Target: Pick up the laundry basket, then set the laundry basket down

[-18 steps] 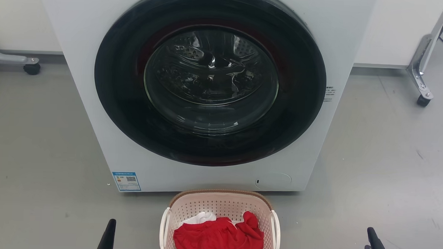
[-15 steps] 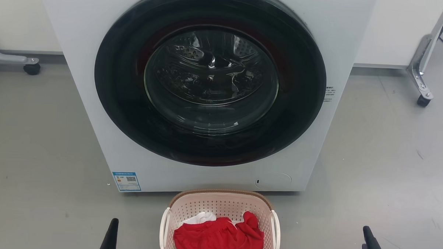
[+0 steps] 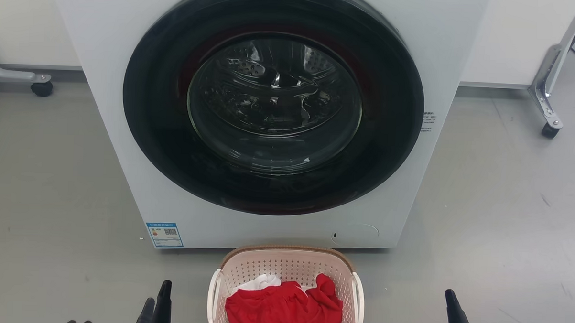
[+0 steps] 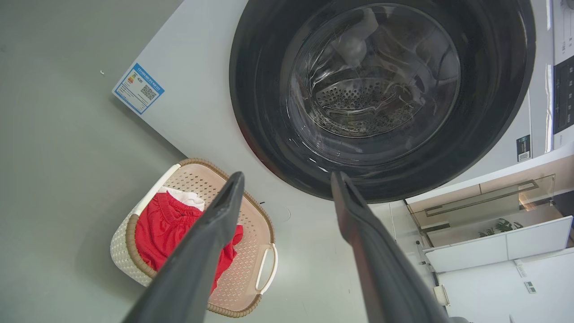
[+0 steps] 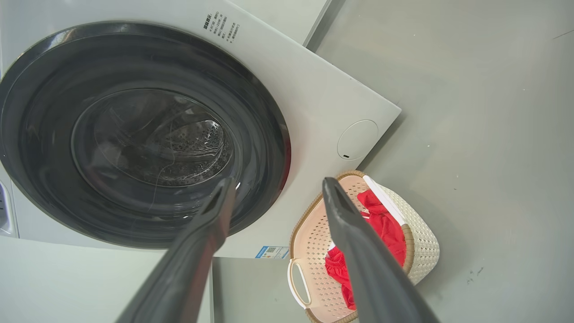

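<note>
At the lower left of our head view, our left gripper hangs over the grey floor. Its wrist view shows the two fingers spread apart, with nothing between them. In the middle, the laundry basket stands on the floor just in front of the white washer, below its round dark door. A red garment and a bit of white cloth lie inside. Neither gripper touches the basket's white handles. At the lower right, our right gripper is likewise open and empty.
</note>
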{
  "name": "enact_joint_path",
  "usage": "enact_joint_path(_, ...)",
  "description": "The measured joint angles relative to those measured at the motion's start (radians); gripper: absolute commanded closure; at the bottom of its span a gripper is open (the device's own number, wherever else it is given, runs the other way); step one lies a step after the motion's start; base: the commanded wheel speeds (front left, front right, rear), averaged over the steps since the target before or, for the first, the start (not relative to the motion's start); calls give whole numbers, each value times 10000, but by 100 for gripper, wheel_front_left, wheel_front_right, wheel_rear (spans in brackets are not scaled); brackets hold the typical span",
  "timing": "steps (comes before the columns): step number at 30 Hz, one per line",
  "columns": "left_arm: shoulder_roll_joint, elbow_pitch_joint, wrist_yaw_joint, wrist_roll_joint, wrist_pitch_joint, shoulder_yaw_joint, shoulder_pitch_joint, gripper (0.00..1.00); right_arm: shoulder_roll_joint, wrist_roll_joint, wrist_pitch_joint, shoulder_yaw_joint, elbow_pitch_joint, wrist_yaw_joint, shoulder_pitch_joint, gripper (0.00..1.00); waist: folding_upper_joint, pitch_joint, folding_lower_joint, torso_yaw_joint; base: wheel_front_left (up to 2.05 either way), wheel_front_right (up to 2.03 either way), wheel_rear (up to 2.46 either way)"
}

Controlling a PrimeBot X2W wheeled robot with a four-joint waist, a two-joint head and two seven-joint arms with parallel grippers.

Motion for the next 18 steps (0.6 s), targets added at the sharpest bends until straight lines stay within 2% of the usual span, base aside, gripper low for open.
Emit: enact_joint_path(18, 414, -226, 499, 3624, -702, -984, -62, 0, -125, -3290, -665, 1001, -184, -491, -15, 0, 0, 51, 0, -15, 0, 0, 0)
